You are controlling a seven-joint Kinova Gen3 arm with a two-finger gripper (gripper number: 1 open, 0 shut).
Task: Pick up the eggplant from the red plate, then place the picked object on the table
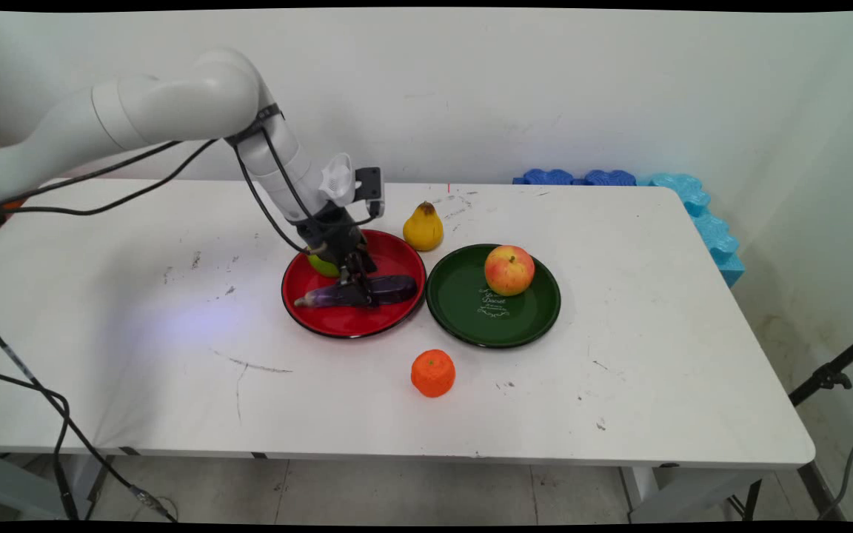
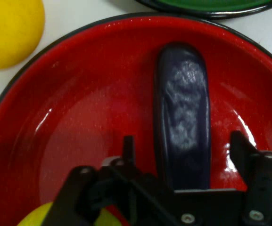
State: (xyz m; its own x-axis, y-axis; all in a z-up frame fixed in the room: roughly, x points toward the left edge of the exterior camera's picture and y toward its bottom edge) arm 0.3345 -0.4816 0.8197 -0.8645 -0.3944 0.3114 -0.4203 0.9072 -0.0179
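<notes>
Gripper (image 2: 180,155) lowered over the eggplant (image 1: 358,292) on the red plate (image 1: 389,255), fingers spread to either side of it.

The eggplant's long axis is seen running left to right at frame centre, crossed by the fingers; a green fruit (image 1: 320,264) is partly hidden behind, and the pear (image 1: 423,226), green plate (image 1: 463,296), apple (image 1: 509,269) and orange (image 1: 433,372) are set rightward.

Between my black fingers (image 2: 239,150): dark purple eggplant (image 2: 183,122) with pale sheen, on glossy red, black-rimmed plate (image 2: 79,108). Behind my linkage: yellow-green fruit (image 2: 37,217). Beyond: yellow pear (image 2: 11,30), green plate (image 2: 211,5).
</notes>
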